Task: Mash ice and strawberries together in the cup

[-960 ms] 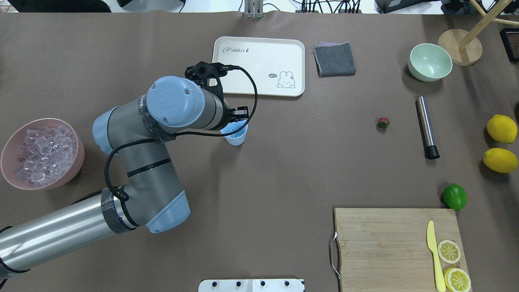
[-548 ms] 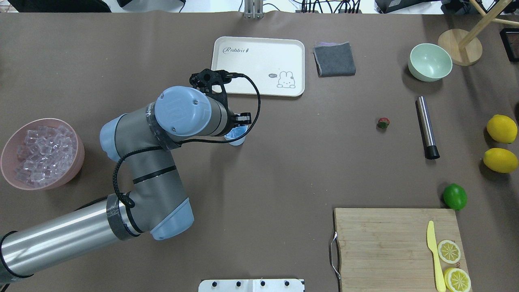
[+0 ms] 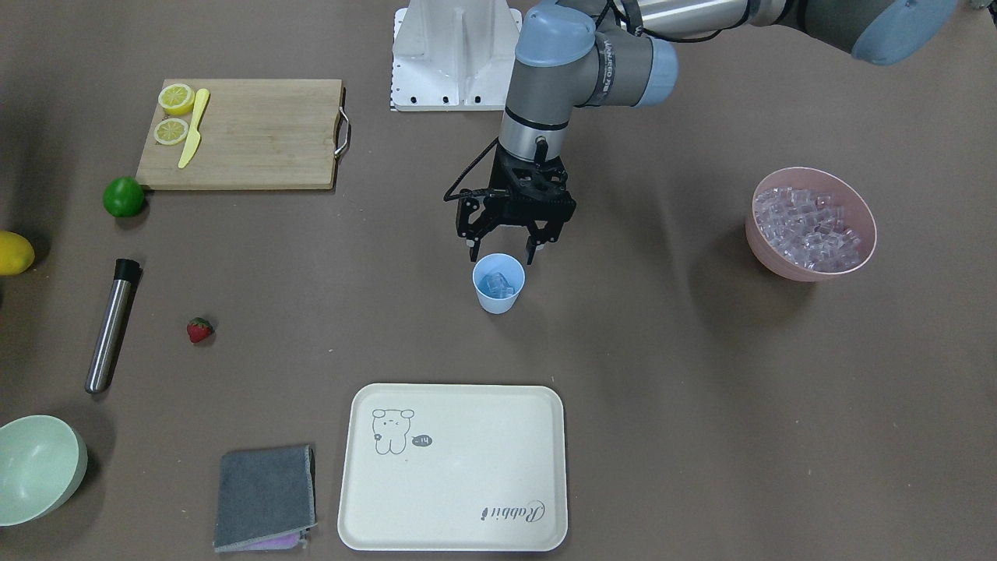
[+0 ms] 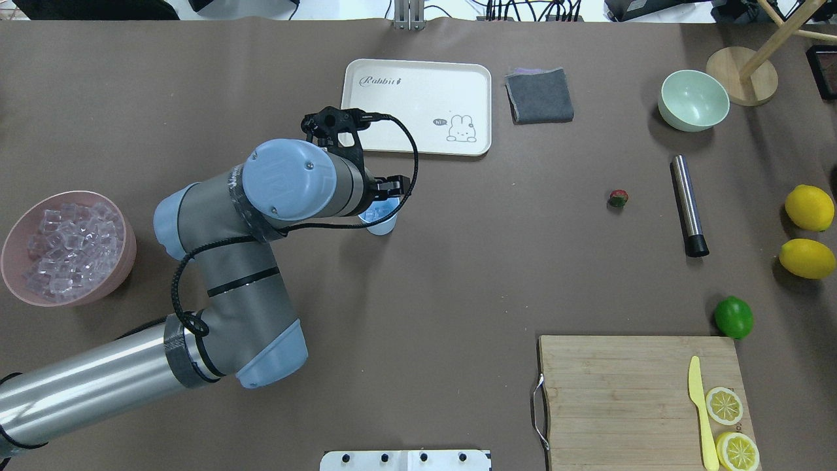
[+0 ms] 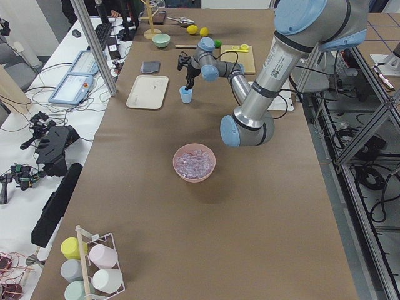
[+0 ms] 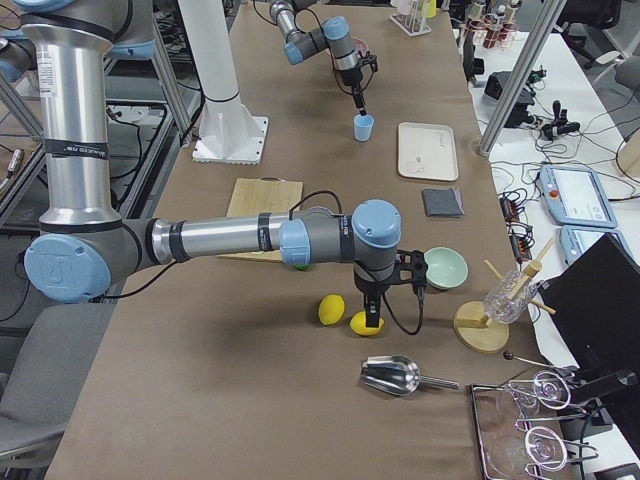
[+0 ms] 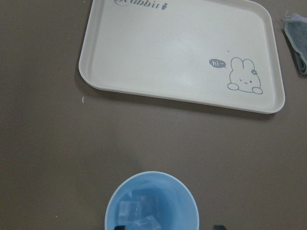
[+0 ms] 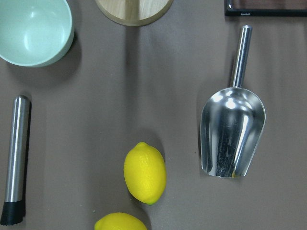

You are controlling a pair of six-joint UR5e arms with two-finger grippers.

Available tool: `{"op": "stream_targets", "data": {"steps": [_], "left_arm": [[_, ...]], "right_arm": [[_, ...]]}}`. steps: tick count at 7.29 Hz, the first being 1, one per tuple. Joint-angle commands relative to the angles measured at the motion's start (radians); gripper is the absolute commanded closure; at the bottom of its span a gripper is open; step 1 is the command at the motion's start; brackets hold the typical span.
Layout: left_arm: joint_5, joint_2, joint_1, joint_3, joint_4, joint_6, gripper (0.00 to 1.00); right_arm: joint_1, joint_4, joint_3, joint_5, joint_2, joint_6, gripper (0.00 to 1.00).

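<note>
Left gripper (image 3: pixel 502 248) was held with jaws spread just above the cup (image 3: pixel 498 303), where ice (image 3: pixel 498 282) was seen. The strawberry (image 3: pixel 199 330) was found well apart from it.

Robotics lab — paper-covered table (image 5: pixel 250 237), aluminium frame posts (image 5: pixel 95 47); teach pendants (image 5: pixel 70 86) and loose cables (image 5: pixel 28 94) on white side table (image 5: pixel 22 212), left.

Light-blue cup (image 3: pixel 498 298), clear glassy ice (image 3: pixel 498 281) inside; pink bowl (image 3: pixel 767 253); red strawberry (image 3: pixel 199 330), dark green cap; cream tray (image 3: pixel 467 467) printed with grey rabbit and script; brown desk (image 3: pixel 701 389); green lime (image 3: pixel 124 196), grey cloth (image 3: pixel 265 495), pale green bowl (image 3: pixel 39 467), silver rod (image 3: pixel 109 327) tipped black, yellow lemon (image 3: pixel 12 253).
</note>
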Motion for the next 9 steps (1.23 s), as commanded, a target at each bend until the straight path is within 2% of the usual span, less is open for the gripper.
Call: {"op": "stream_targets", "data": {"steps": [1, 2, 3, 4, 5, 6, 7, 9], "left_arm": [[-0.066, 0.044, -0.125, -0.015, 0.011, 0.010, 0.03], [-0.137, 0.084, -0.192, -0.089, 0.064, 0.065, 0.03], [-0.154, 0.120, -0.255, -0.204, 0.165, 0.204, 0.03], [-0.247, 0.150, -0.350, -0.255, 0.249, 0.334, 0.03], [-0.365, 0.200, -0.450, -0.259, 0.253, 0.451, 0.03], [-0.399, 0.269, -0.505, -0.282, 0.244, 0.548, 0.03], [-0.448, 0.320, -0.562, -0.294, 0.244, 0.646, 0.03], [-0.565, 0.413, -0.656, -0.290, 0.197, 0.838, 0.03]], "right_arm": [[-0.008, -0.002, 0.063, 0.021, 0.025, 0.009, 0.00], [-0.031, -0.001, 0.083, 0.105, 0.077, 0.100, 0.00], [-0.089, -0.001, 0.083, 0.108, 0.138, 0.161, 0.00], [-0.173, 0.002, 0.084, 0.104, 0.159, 0.167, 0.00], [-0.197, 0.040, 0.071, 0.102, 0.182, 0.167, 0.00], [-0.231, 0.141, 0.039, 0.099, 0.186, 0.186, 0.00], [-0.252, 0.262, -0.016, 0.064, 0.186, 0.193, 0.00], [-0.374, 0.399, -0.056, -0.104, 0.185, 0.390, 0.00]]}}
